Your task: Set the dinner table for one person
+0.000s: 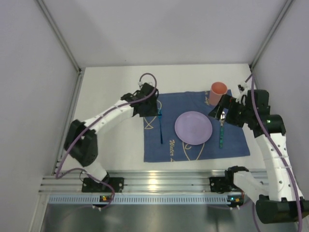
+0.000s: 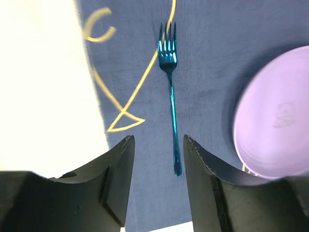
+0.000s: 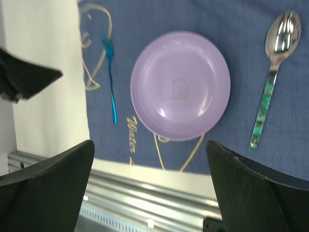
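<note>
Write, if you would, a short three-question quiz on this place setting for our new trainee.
1. True or false: the spoon lies on the bare dinner table.
2. Which lies on the left arm's side of the plate? A spoon; B fork; C both.
3. Is the left tool open or shut?

Key: 1 false, it lies on the cloth, which is spread on the dinner table. 2 B. 3 open and empty, with the end of the fork's handle between its fingers in the wrist view.
</note>
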Available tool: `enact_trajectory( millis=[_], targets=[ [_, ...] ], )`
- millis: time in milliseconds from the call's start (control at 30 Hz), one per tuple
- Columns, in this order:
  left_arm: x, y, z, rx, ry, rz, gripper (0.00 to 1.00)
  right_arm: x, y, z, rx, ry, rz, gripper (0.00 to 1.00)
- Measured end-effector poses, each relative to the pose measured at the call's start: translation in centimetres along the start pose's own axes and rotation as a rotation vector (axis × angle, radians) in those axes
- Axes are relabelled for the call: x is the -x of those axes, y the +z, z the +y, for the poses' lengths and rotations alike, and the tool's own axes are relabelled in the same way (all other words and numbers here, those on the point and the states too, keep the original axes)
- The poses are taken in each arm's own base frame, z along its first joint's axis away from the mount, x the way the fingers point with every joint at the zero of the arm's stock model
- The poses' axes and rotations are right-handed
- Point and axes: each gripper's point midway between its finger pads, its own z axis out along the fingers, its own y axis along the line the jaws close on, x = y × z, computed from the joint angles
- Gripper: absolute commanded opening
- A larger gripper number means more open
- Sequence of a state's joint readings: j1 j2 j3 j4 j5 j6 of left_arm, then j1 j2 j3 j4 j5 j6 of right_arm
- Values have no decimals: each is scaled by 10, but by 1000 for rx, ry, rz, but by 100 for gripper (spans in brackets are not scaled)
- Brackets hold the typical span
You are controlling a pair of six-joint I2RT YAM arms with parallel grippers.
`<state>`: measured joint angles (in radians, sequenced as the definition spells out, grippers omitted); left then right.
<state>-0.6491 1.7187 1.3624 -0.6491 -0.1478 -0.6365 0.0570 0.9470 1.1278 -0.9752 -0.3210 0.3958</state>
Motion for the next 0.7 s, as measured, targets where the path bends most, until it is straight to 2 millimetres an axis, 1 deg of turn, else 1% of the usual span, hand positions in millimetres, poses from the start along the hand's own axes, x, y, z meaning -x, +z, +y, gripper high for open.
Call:
enact_trajectory(
  millis=[67, 133, 167, 200, 233, 267, 300, 367, 400, 467, 533, 567, 600, 633, 700],
  targets=[
    [14, -35, 9, -26, 7, -129, 50, 12, -11, 6, 27, -20, -106, 99],
    [27, -67, 25, -49, 10, -308, 51, 20, -22, 5, 23, -10, -233, 100],
    [31, -78, 34, -52, 17, -391, 51, 23, -26, -1, 5, 18, -304, 100],
    [31, -86, 47, -49, 20, -478, 53, 22, -29, -10, -29, 57, -357, 100],
    [28, -88, 61, -30, 36, -547, 59, 20, -31, -18, -54, 86, -390, 100],
    [24, -88, 75, -1, 52, -600, 64, 16, -36, -29, -90, 132, -449, 100],
    [20, -85, 90, 33, 62, -666, 66, 13, -38, -36, -111, 159, -477, 100],
    [4, -69, 121, 134, 101, -694, 70, 12, -41, -45, -144, 206, -517, 100],
    [-4, -61, 136, 183, 115, -697, 70, 13, -42, -47, -154, 220, -524, 100],
    [-17, -46, 173, 295, 126, -677, 70, 14, -43, -49, -165, 242, -534, 100],
    [-18, -39, 209, 387, 86, -665, 71, 13, -42, -50, -169, 255, -534, 100],
    [-17, -37, 227, 429, 56, -665, 71, 12, -42, -50, -170, 258, -531, 100],
    [-14, -36, 242, 457, 24, -675, 71, 12, -42, -50, -171, 259, -528, 100],
    [-12, -35, 253, 475, -1, -682, 71, 11, -42, -50, -171, 259, -525, 100],
    [-8, -30, 268, 487, -33, -695, 71, 10, -41, -49, -162, 249, -516, 100]
  ],
)
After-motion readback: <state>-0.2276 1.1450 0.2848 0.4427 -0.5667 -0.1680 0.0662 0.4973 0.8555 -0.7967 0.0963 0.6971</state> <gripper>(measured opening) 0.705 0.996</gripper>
